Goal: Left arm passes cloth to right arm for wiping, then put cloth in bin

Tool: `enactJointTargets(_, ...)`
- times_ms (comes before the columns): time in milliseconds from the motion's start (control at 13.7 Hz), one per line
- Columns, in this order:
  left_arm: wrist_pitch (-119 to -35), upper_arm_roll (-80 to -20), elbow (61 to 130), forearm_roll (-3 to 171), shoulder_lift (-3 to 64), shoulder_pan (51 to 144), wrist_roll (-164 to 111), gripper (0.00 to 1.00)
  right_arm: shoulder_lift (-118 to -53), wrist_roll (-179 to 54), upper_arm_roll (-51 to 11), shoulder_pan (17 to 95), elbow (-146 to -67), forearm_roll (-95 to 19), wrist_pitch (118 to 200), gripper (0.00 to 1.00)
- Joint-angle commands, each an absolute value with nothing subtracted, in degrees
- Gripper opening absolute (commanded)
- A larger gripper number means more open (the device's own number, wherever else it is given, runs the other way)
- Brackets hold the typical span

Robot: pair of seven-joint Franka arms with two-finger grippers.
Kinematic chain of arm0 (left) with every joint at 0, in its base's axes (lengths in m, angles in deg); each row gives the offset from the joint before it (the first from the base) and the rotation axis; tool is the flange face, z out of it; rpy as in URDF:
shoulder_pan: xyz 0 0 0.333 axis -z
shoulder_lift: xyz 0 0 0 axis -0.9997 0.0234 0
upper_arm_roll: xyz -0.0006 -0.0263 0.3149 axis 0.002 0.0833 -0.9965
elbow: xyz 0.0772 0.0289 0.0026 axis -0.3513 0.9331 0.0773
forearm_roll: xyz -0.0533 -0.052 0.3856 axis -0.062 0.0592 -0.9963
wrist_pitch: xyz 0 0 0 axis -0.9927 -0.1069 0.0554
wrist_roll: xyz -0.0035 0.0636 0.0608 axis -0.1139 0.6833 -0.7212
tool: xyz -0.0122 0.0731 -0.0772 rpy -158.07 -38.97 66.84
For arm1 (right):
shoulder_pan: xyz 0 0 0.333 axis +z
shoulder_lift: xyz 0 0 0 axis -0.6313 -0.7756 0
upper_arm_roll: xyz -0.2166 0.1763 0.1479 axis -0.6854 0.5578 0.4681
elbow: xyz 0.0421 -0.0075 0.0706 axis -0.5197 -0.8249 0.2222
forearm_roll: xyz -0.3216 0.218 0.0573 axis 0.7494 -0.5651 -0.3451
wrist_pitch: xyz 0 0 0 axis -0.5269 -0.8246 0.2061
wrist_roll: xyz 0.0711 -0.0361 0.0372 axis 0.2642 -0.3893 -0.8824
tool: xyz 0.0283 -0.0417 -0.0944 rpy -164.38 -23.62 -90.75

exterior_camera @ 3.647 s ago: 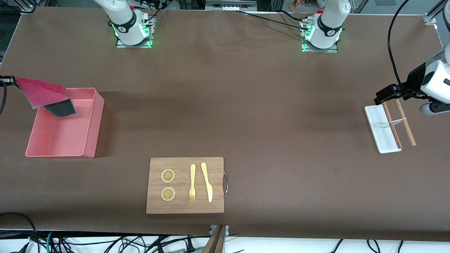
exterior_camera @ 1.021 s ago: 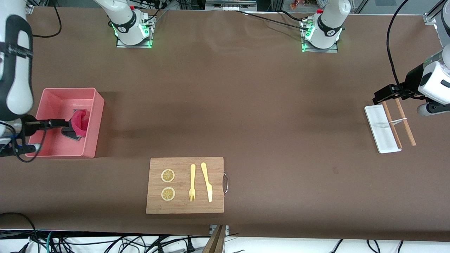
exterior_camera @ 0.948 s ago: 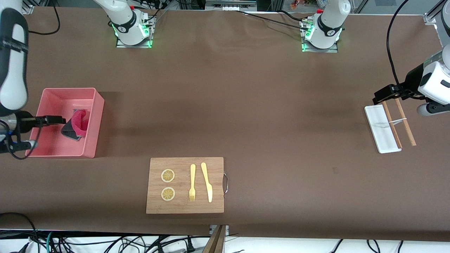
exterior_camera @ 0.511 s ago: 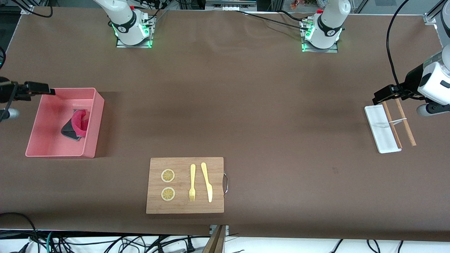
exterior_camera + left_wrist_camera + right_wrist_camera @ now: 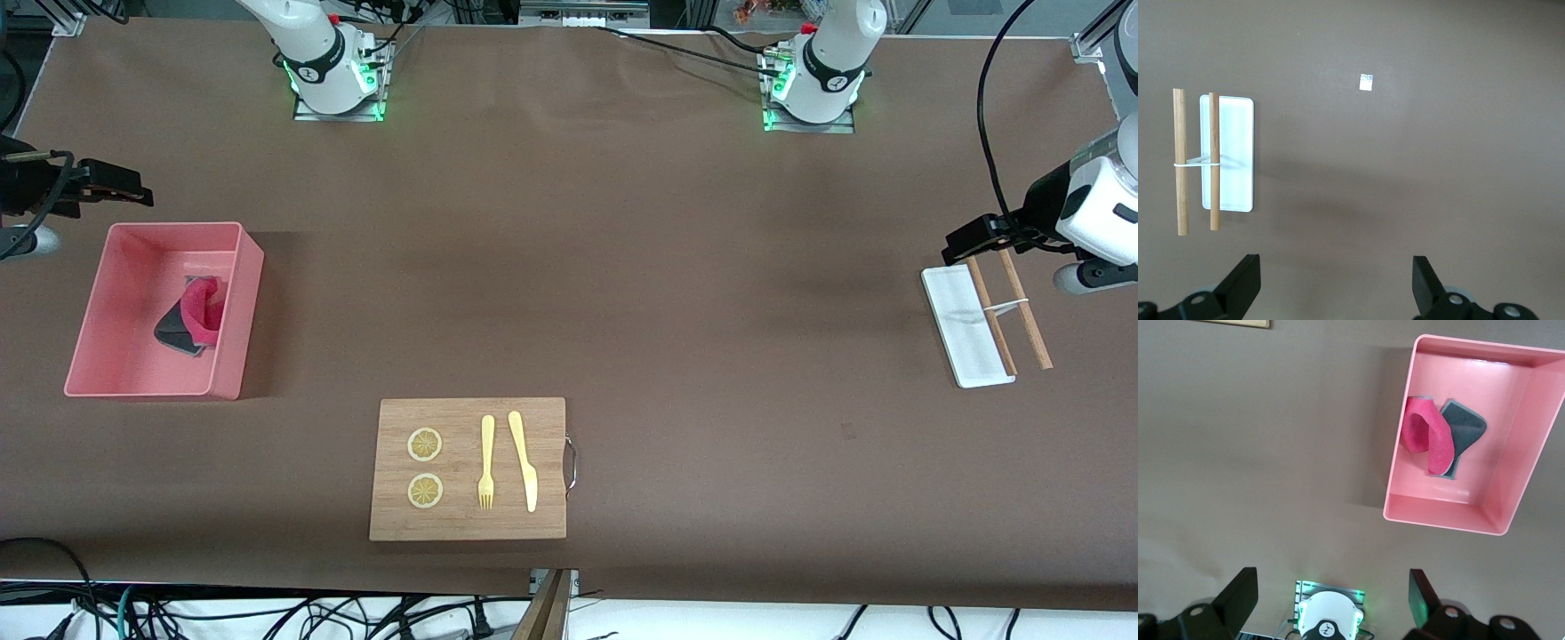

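Observation:
The cloth (image 5: 197, 316) lies crumpled in the pink bin (image 5: 242, 302), pink face curled up over its dark grey face, against the wall toward the table's middle. In the right wrist view the cloth (image 5: 1431, 443) rests loose in the bin (image 5: 1438, 517). My right gripper (image 5: 124, 188) hangs open and empty over the table just outside the bin's rim; its own view shows the right gripper (image 5: 1331, 597) with nothing between the fingers. My left gripper (image 5: 965, 238) waits open over the white tray's end and holds nothing; its own view shows the left gripper (image 5: 1335, 283) over bare table.
A wooden cutting board (image 5: 547, 471) with two lemon slices, a fork and a knife lies nearer the front camera. A white tray (image 5: 956, 333) and two banded wooden sticks (image 5: 1031, 329) sit at the left arm's end. The arm bases stand along the table's back edge.
My right gripper has drawn out of the bin, away from the cloth, and now hangs outside the rim. The cloth stays where it was dropped. The left arm has not moved.

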State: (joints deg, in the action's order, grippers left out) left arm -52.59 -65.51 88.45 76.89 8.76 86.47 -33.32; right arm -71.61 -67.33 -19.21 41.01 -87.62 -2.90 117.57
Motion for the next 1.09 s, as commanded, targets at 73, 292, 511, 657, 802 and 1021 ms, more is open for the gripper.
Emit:
enactJointTargets(73, -51.32, -65.72, 86.79, 75.24, 9.35, 86.99, -32.76, 1.0, -69.04, -65.86, -18.6, 40.46, -89.61, -2.33, 121.68, 1.0)
enactJointTargets(292, -51.32, -65.55, 86.79, 75.24, 9.88, 87.16, -32.85, 1.0, -67.45, -65.95, -18.95, 40.2, -90.31, -1.37, 123.46, 1.0)
enactJointTargets(511, -51.06, -65.55, 86.79, 75.15, 9.96, 87.16, -32.85, 1.0, -67.54, -65.6, -18.0, 40.11, -91.37, 1.01, 124.6, 1.0)
enactJointTargets(657, -51.05, -65.55, 86.7, 75.24, 9.79, 87.08, -32.85, 1.0, -67.45, -61.76, -15.88, 40.11, -91.37, 1.02, 124.51, 1.0)
enactJointTargets(802, -51.05, -65.55, 86.7, 75.24, 9.79, 87.08, -32.93, 1.0, -67.45, -59.1, -15.7, 40.11, -91.54, 0.84, 124.25, 1.0)
enactJointTargets(1021, -51.05, -65.46, 86.7, 75.24, 9.88, 87.08, -32.93, 1.0, -67.62, -59.36, -15.79, 40.2, -91.81, 0.66, 124.25, 1.0)
